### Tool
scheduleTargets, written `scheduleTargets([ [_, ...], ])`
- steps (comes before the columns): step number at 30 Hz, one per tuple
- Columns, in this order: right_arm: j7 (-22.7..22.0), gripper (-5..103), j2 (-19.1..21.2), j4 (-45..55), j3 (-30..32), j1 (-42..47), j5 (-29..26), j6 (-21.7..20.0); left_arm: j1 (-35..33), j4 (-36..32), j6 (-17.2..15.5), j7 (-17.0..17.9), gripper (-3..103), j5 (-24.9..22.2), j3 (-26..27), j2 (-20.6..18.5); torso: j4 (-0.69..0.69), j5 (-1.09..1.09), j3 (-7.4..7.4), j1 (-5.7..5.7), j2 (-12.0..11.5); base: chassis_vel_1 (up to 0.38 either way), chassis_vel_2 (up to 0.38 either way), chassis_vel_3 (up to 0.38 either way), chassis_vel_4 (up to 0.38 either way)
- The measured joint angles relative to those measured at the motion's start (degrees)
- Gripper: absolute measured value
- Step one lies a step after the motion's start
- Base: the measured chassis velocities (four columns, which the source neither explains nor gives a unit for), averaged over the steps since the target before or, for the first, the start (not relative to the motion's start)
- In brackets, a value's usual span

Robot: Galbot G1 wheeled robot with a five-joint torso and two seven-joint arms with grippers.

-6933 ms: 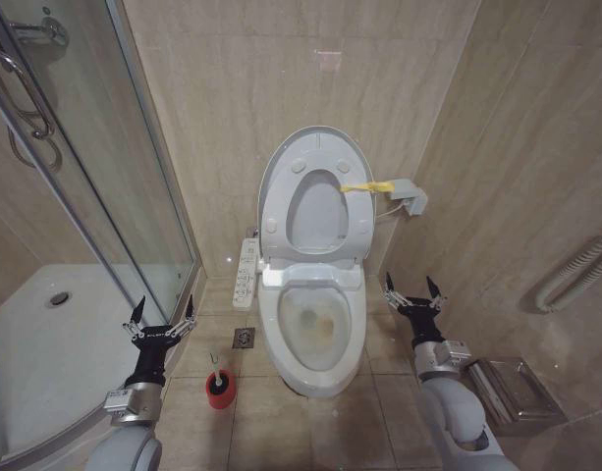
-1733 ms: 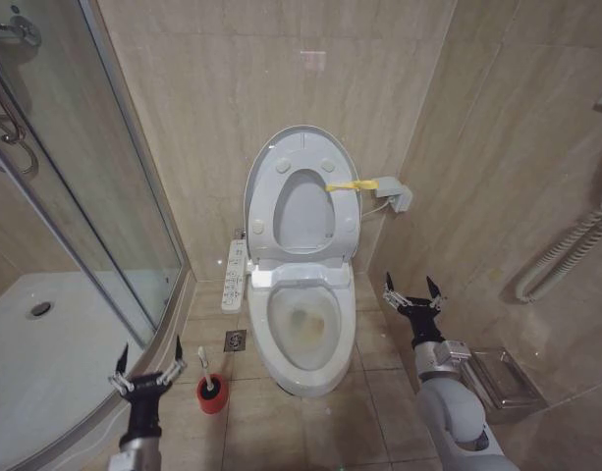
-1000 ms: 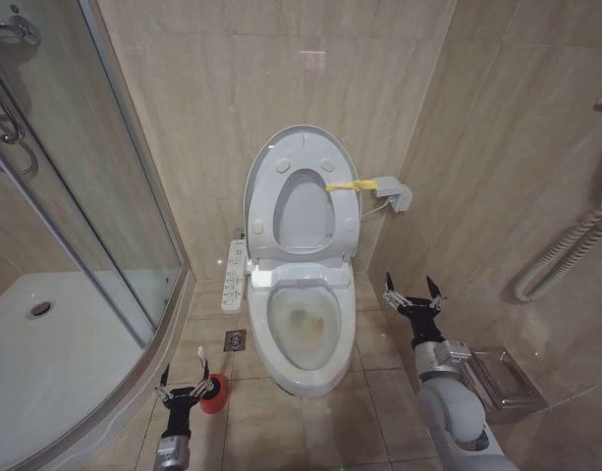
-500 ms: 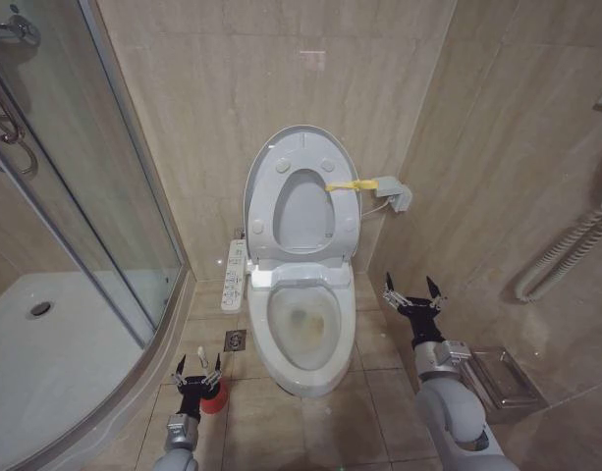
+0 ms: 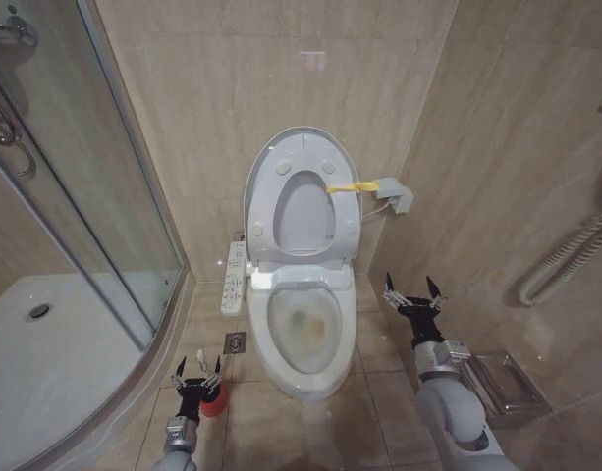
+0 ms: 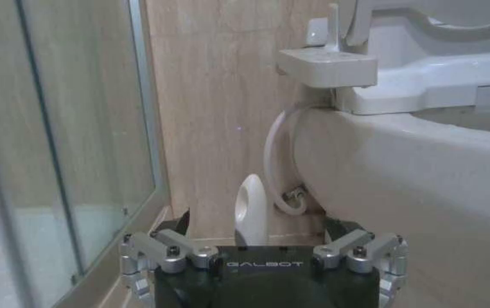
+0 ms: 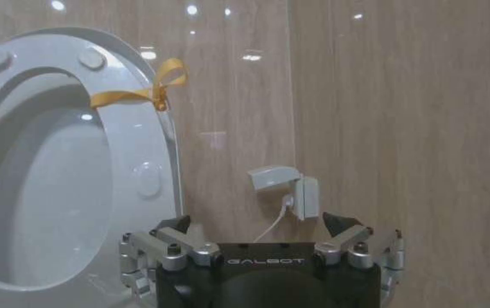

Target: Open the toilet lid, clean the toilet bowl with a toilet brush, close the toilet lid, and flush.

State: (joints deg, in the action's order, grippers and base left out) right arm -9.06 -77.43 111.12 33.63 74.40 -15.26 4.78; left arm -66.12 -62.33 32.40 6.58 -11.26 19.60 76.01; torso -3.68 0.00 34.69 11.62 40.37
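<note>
White toilet lid, yellow strap; white toilet bowl; red brush holder.

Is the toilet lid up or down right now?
Up. The toilet lid and seat stand against the wall, leaving the toilet bowl uncovered.

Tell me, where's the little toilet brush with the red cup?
In the head view, the white-handled toilet brush stands on the floor left of the white ceramic toilet bowl, between the left gripper's open fingers.
</note>
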Motion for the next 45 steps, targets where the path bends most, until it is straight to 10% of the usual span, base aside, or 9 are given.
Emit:
scheduleTargets([
  [35, 0.01, 100, 0.0, 0.0, 0.0, 0.0, 0.0, 0.0, 1.93, 6.16, 2.93, -4.47, 97, 2.21, 1.1, 0.58, 0.0, 0.0, 0.0, 0.0, 0.0, -0.014, 0.015, 0.017, -0.016],
  [36, 0.01, 100, 0.0, 0.0, 0.0, 0.0, 0.0, 0.0, 1.97, 6.42, 3.33, -5.01, 85, 2.21, 1.26, 0.6, 0.0, 0.0, 0.0, 0.0, 0.0, 0.0, 0.0, 0.0, 0.0],
  [43, 0.01, 100, 0.0, 0.0, 0.0, 0.0, 0.0, 0.0, 2.38, 7.92, 5.14, -6.96, 85, 2.27, 2.16, 0.52, 0.01, 0.0, 0.0, 0.0, 0.0, 0.0, 0.0, 0.0, 0.0],
  [44, 0.01, 100, 0.0, 0.0, 0.0, 0.0, 0.0, 0.0, 2.49, 8.1, 5.34, -7.21, 57, 2.24, 2.33, 0.45, 0.01, 0.0, 0.0, 0.0, 0.0, 0.0, 0.0, 0.0, 0.0],
  [45, 0.01, 100, 0.0, 0.0, 0.0, 0.0, 0.0, 0.0, 2.49, 8.1, 5.34, -7.21, 57, 2.24, 2.33, 0.45, 0.01, 0.0, 0.0, 0.0, 0.0, 0.0, 0.0, 0.0, 0.0],
])
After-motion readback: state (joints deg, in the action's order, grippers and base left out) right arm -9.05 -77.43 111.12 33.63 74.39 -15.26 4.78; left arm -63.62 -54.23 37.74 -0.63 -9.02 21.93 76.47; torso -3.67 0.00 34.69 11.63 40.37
